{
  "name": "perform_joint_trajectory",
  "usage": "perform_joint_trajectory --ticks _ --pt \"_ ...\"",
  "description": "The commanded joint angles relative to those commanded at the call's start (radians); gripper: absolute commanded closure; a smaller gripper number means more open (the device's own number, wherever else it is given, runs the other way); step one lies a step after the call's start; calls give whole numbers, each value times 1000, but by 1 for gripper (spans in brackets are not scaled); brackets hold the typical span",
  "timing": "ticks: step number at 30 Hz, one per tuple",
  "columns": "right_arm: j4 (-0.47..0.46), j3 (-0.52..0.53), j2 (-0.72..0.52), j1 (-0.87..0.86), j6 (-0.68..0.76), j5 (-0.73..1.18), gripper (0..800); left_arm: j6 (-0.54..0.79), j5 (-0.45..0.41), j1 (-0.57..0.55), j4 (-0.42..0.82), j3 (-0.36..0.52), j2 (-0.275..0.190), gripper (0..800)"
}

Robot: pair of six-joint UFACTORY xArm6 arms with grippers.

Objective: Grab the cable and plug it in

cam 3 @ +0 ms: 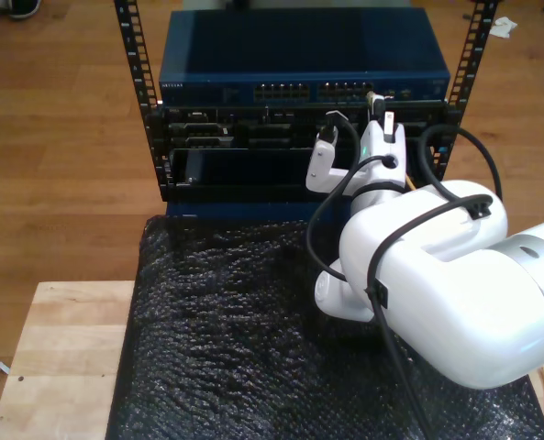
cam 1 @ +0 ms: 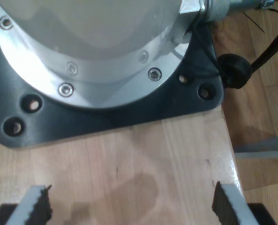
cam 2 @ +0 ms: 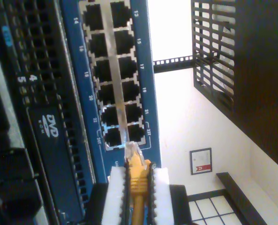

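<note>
My second gripper [cam 2: 138, 187] clamps the cable [cam 2: 138, 176] just behind its plug, tip aimed at the blue switch's [cam 2: 78, 93] lower ports for insertion. My first gripper [cam 1: 129, 206] idles, jaws spread, over the wooden table [cam 1: 143, 154].

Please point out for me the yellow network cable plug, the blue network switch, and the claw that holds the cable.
Yellow-orange network cable plug [cam 2: 132, 151]: second wrist view, clear plastic tip.
Blue network switch [cam 2: 78, 79]: second wrist view, blue face beside the ports.
My second claw [cam 2: 139, 180]: second wrist view, between its white fingertips.

Wooden table [cam 1: 143, 154]: dark base plate [cam 1: 129, 110] bearing a bolted silver flange [cam 1: 101, 61], set at the table's edge. My first gripper [cam 1: 131, 204]: jaws apart, nothing between them, over bare wood.
</note>
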Motion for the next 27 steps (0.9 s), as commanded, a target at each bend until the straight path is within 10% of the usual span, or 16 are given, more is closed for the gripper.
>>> perform_joint_trajectory --ticks 27 --pt "-55 -3 6 -25 -48 -6 800 0 0 0 0 0 0 0"
